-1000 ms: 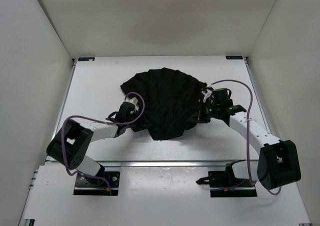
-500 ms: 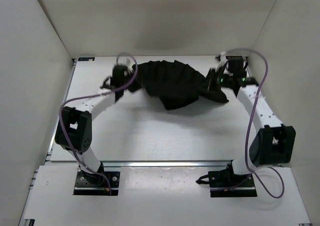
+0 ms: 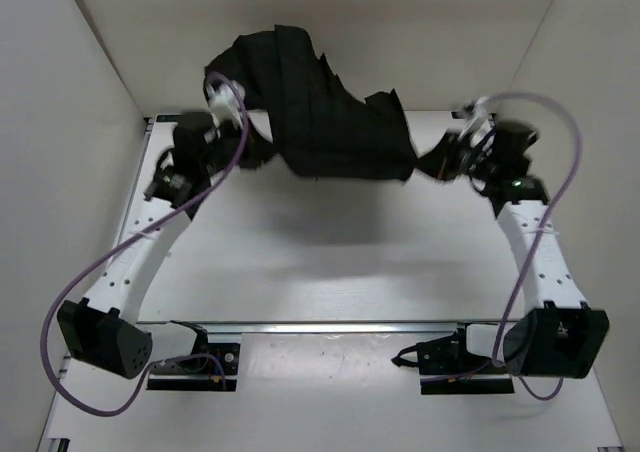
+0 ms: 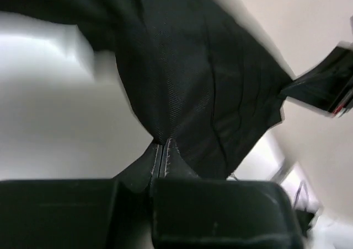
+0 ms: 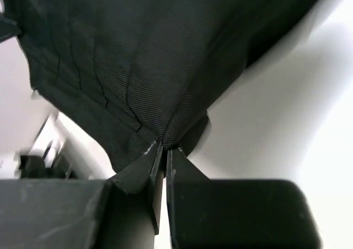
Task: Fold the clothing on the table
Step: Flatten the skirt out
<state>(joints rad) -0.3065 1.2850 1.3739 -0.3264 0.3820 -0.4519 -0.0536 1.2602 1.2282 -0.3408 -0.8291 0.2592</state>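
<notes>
White walls (image 3: 60, 122) enclose the white table (image 3: 330, 272) beneath black clothing (image 3: 320, 112).

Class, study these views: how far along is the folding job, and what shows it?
Done: both grasps. The left gripper and right gripper are each shut on an edge of the clothing. In hand: it hangs stretched between them above the table. Left: every fold; no neat fold shows yet, only bunched wrinkles.

White arm links (image 3: 535, 252), black joints (image 3: 555, 342), black pincers (image 5: 164, 149), looping purple cables (image 3: 577, 137).
</notes>
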